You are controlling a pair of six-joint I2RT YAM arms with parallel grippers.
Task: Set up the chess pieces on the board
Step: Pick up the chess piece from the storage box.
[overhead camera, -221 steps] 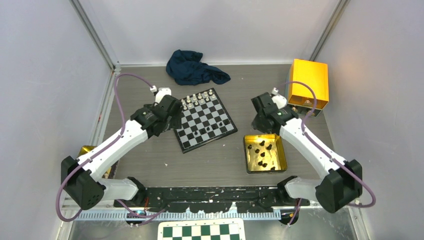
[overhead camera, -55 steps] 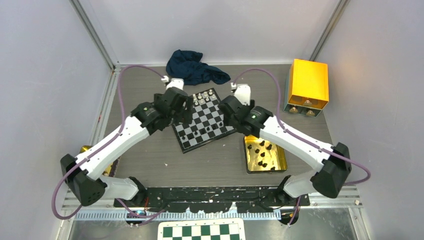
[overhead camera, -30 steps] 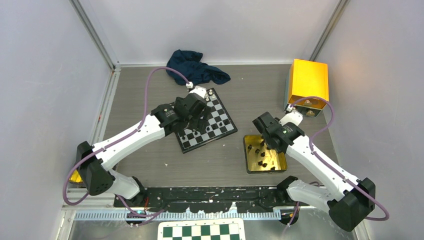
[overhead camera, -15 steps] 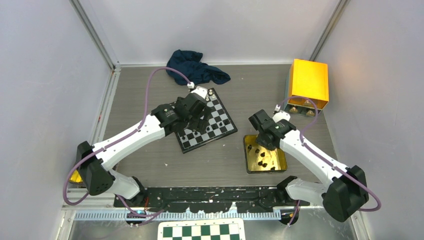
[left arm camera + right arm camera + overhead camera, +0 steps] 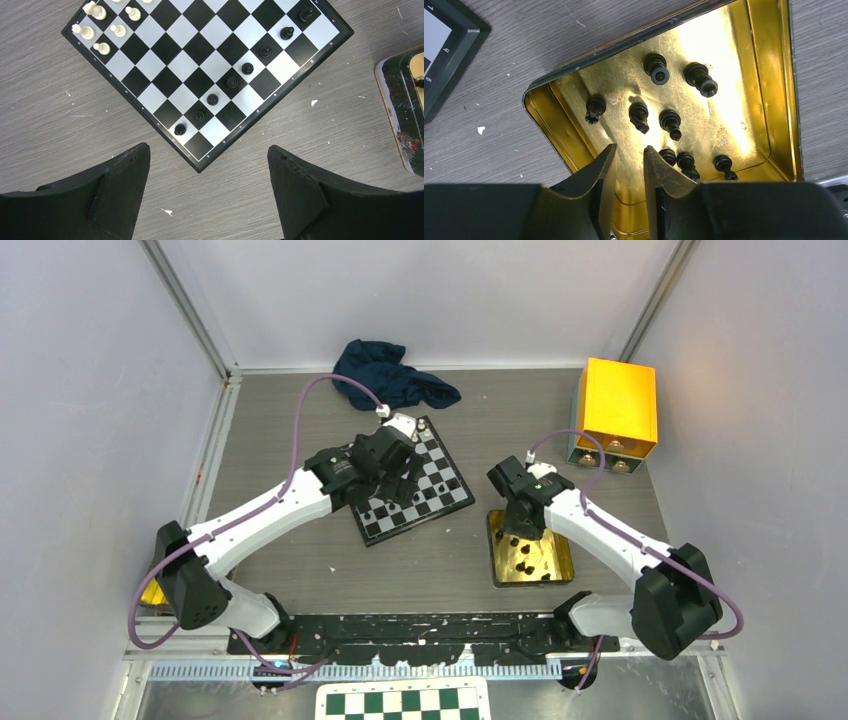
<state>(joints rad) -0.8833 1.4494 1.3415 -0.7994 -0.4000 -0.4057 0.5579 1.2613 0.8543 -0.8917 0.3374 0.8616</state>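
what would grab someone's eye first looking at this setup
Probably the shiny gold tin on the right, with small black chess pieces loose inside and the right gripper poised over it. Next, the black-and-white chessboard mid-table, set at an angle, with a row of black pieces along one side and white pieces at the opposite side. The bright orange box at the far right also stands out.
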